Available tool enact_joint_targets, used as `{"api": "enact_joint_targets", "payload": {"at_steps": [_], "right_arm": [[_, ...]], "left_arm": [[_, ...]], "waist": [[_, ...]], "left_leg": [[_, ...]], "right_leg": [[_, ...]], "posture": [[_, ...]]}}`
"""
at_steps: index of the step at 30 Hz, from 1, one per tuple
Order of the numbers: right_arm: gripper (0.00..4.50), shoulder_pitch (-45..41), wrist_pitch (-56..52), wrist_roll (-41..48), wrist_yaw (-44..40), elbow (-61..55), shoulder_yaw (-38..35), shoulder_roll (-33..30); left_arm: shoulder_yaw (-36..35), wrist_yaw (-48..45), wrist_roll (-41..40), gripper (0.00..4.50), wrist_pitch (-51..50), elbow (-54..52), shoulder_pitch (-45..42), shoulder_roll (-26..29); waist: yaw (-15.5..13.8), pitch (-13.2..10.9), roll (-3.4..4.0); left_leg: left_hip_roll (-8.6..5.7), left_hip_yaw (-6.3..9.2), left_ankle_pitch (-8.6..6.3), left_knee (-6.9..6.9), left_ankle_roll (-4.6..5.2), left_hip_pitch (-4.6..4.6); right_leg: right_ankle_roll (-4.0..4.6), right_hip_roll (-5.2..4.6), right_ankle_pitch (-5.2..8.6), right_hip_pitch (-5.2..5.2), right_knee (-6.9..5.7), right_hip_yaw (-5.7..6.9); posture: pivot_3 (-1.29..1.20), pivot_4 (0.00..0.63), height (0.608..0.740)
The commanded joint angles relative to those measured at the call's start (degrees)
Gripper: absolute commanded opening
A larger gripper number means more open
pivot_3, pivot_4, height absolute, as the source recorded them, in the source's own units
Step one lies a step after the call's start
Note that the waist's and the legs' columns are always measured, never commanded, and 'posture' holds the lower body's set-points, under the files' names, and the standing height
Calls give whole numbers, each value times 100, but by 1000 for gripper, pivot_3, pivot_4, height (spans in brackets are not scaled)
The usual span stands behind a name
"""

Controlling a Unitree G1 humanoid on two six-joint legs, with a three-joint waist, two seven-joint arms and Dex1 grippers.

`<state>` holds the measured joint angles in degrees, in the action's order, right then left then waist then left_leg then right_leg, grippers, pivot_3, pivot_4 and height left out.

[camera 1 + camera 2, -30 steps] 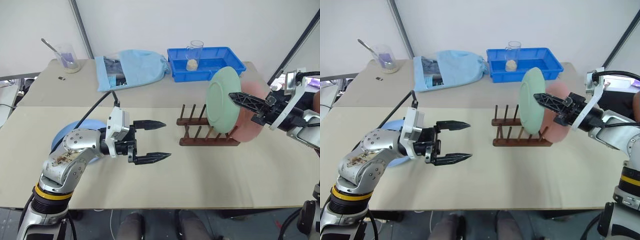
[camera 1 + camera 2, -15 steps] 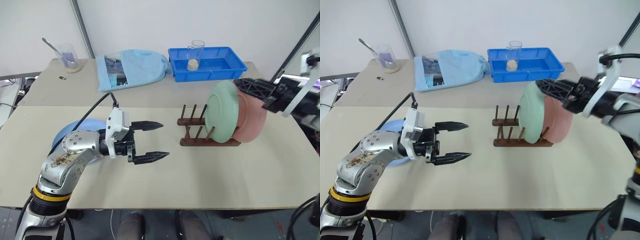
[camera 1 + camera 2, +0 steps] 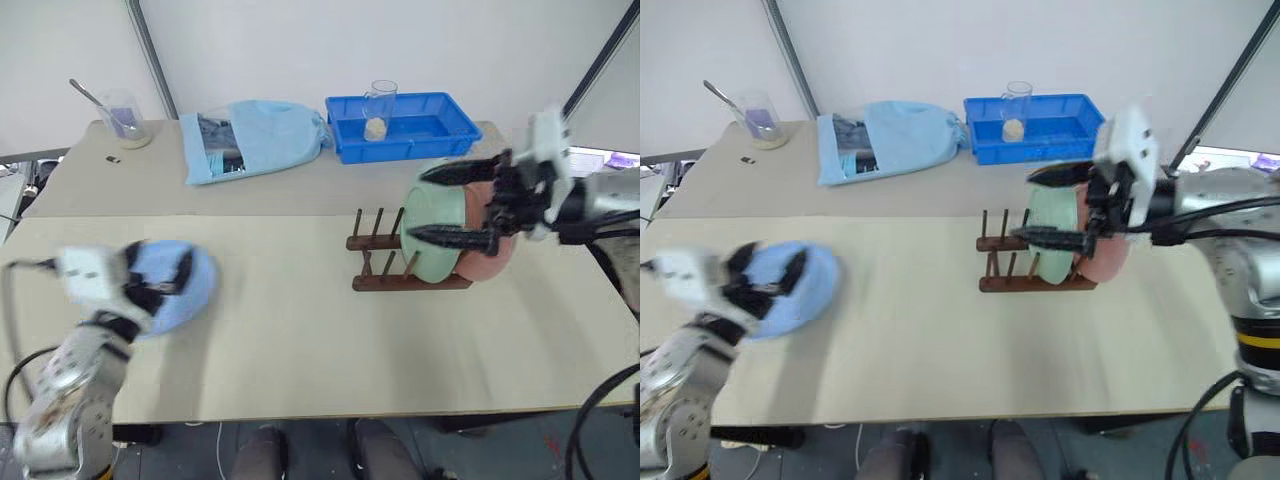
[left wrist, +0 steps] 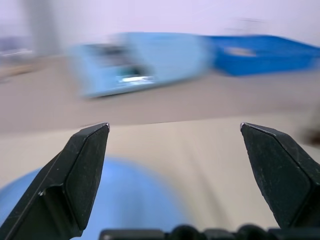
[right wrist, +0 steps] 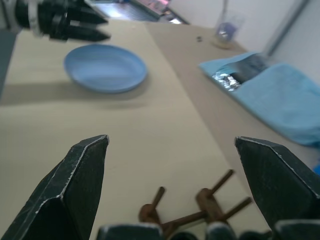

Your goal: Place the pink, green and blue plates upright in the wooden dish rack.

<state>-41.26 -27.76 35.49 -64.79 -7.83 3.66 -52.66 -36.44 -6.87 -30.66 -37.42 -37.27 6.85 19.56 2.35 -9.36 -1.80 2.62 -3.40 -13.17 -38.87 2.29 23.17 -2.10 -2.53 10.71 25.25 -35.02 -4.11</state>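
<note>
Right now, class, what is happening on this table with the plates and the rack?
A two-armed robot is loading plates into a wooden rack. The green plate and pink plate stand upright in it, at the robot's right end. The right gripper hangs open in front of them, holding nothing. The blue plate lies flat on the table, not yet racked, with the open left gripper beside it.

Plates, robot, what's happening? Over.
Both grippers open, left, right. Mint green round plate and pale pink round plate upright in dark wooden dish rack. Light blue round plate flat on table.
</note>
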Motion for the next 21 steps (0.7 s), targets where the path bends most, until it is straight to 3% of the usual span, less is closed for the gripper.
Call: {"api": "enact_joint_targets", "payload": {"at_steps": [1, 7, 16, 19, 21], "right_arm": [[4462, -334, 437, -341, -373, 293, 128, 265], [4462, -682, 724, -713, -960, 667, 470, 707], [4462, -960, 912, -1115, -1387, 728, 730, 1120], [4500, -985, 905, -1180, -1427, 695, 730, 1168], [4500, -997, 912, -1222, -1419, 682, 729, 1189]], "left_arm": [[-498, 661, -323, 4500, -448, -328, 127, -216], [-956, 1510, -973, 4500, -1379, -63, 138, -596], [-364, 2052, -885, 4500, -2096, 785, -659, -524], [-314, 2218, -825, 3763, -2190, 986, -850, -557], [-329, 2286, -828, 2822, -2225, 1025, -943, -585]], "waist": [[-22, -1, -1], [-100, -2, -5], [-133, -2, -5], [-132, -2, -5], [-134, -2, -5]], "left_leg": [[-4, -1, 0, -1, 0, 1], [0, -2, 1, -3, -4, 0], [-6, -2, 1, 0, -6, 1], [-7, -3, 1, 2, -7, 3], [-8, -3, 0, 6, -8, 2]], "right_leg": [[0, -3, -1, 1, -1, -1], [9, -1, -7, 2, -2, 9], [54, 7, -26, 5, -4, 15], [55, 7, -27, 5, -3, 15], [54, 5, -29, 6, -3, 14]], "posture": [[0, 150, 737], [0, 150, 737], [0, 150, 737], [0, 150, 737], [0, 150, 737]]}}
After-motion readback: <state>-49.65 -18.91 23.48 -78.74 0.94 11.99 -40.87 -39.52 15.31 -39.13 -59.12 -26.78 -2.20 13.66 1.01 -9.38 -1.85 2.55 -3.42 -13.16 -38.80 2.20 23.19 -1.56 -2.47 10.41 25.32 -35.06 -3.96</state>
